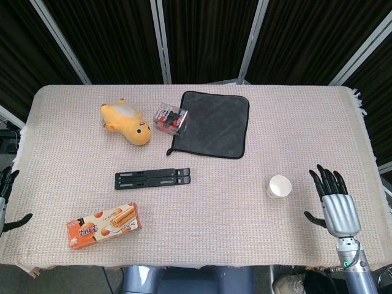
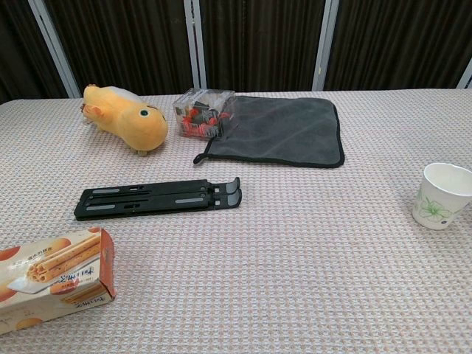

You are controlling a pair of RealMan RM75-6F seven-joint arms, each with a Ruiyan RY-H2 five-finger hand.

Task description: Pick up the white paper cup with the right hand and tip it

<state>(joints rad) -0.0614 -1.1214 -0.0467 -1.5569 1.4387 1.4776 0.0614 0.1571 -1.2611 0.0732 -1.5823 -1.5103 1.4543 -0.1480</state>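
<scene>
The white paper cup (image 1: 279, 185) stands upright and untouched near the right edge of the table (image 1: 257, 245), so nothing of the task seems done yet. My left hand (image 1: 7, 196) barely shows at the left edge and is open. My right hand (image 1: 334, 199) hovers near the front right corner, beside the cup, fingers spread and empty; grasping, lifting and tipping all remain.

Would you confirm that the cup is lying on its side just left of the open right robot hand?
Not quite: the cup stands upright, mouth up, as the chest view shows. The rest holds: in the head view it sits just left of the right robot hand, which is open and not touching it.
</scene>
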